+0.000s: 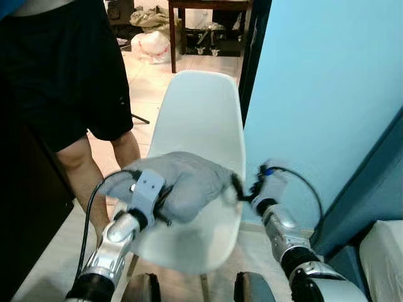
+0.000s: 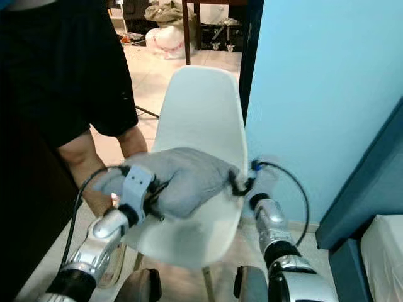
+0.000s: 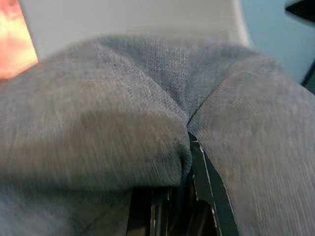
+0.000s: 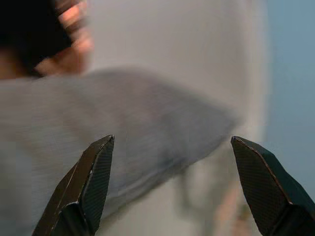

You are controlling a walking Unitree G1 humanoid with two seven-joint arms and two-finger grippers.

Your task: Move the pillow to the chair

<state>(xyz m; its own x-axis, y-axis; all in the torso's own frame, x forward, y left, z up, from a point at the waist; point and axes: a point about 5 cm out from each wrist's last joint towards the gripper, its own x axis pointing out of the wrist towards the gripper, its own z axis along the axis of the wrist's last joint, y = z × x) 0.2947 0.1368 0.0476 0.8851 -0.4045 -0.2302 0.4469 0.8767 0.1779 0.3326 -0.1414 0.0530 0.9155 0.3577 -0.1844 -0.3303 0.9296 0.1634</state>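
We've got the pillow point(image 1: 182, 182) pinched in our left gripper point(image 1: 160, 204), right over the chair point(image 1: 201, 119) seat. Right gripper point(image 4: 172, 191) sits spread wide just beside the pillow.

Pillow point(image 1: 189, 182): grey woven cloth, matt, fine visible weave, soft creases where pinched.
Chair point(image 1: 204, 119): white moulded plastic shell, smooth, faint satin sheen.
Left gripper point(image 1: 160, 204): black fingers, matt; pale grey plastic bracket behind; silver metallic arm casing, glossy.
Right gripper point(image 4: 172, 191): black fingers point(image 4: 93, 182), fine textured carbon-like weave, dull sheen.
Wall point(image 1: 327, 88): pale blue, smooth, matt.
Floor point(image 1: 148, 82): light tiles, slightly glossy.
Person's shorts point(image 1: 69, 69): black cloth, matt.
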